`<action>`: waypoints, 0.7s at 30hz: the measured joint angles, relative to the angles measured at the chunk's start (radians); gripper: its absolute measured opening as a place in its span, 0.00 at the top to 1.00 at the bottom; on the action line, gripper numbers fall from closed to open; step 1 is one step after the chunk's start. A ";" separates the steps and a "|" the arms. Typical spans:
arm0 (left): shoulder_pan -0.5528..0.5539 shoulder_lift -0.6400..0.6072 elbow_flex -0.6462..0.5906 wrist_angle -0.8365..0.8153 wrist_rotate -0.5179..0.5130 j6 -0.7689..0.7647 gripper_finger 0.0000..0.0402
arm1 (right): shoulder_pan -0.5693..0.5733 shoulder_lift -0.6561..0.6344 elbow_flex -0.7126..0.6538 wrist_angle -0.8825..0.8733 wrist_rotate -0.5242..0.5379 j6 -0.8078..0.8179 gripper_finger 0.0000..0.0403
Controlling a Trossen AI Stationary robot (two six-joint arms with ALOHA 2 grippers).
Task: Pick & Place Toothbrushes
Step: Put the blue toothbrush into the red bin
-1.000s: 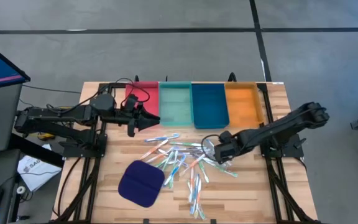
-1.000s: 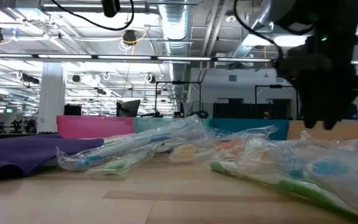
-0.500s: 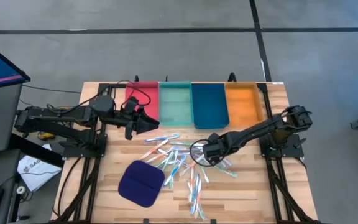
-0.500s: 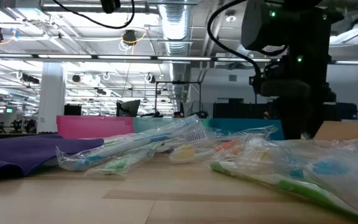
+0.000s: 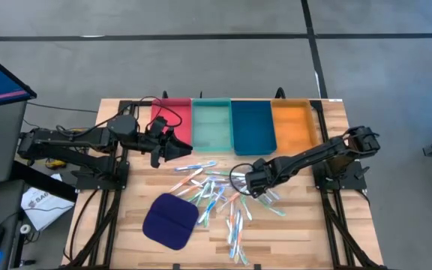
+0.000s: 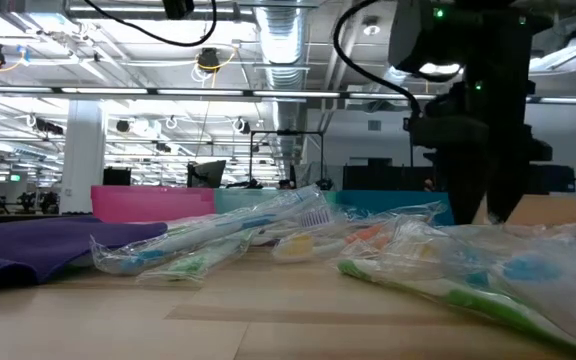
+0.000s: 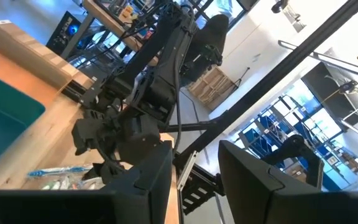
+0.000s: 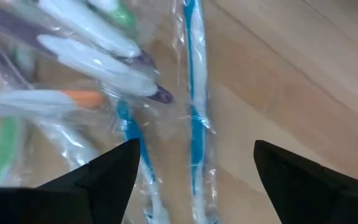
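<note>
Right gripper (image 5: 246, 182) low over clear-wrapped toothbrushes (image 5: 216, 191) mid-worktop, jaws wide apart (nothing between them). Left gripper (image 5: 187, 148) before red tray (image 5: 172, 110), jaws part open. A few legible letters on the white bag.

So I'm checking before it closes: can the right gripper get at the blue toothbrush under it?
Probably yes: the right gripper is open, with the wrapped blue toothbrush lying clear between its fingers.

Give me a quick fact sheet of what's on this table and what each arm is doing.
Table: wooden
Trays: red, teal, blue, orange, in a row at the far edge
Toothbrushes: wrapped, scattered mid-table
Pad: dark blue, near edge
Right gripper: open, low over the toothbrushes
Left gripper: beside the red tray, no toothbrush seen in it
</note>
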 joint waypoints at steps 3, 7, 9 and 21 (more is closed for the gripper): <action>0.000 0.000 0.000 0.003 0.000 0.000 0.68 | -0.017 -0.017 -0.001 -0.018 -0.001 0.029 0.23; 0.000 0.000 0.000 0.008 0.000 0.000 0.68 | -0.024 -0.018 -0.001 -0.011 -0.006 -0.003 0.23; 0.000 0.000 0.000 0.009 0.001 0.001 0.68 | -0.020 -0.007 0.000 -0.013 -0.011 -0.027 0.23; 0.000 0.000 0.000 0.016 0.013 0.001 0.68 | -0.019 0.037 -0.002 -0.015 -0.034 -0.024 0.23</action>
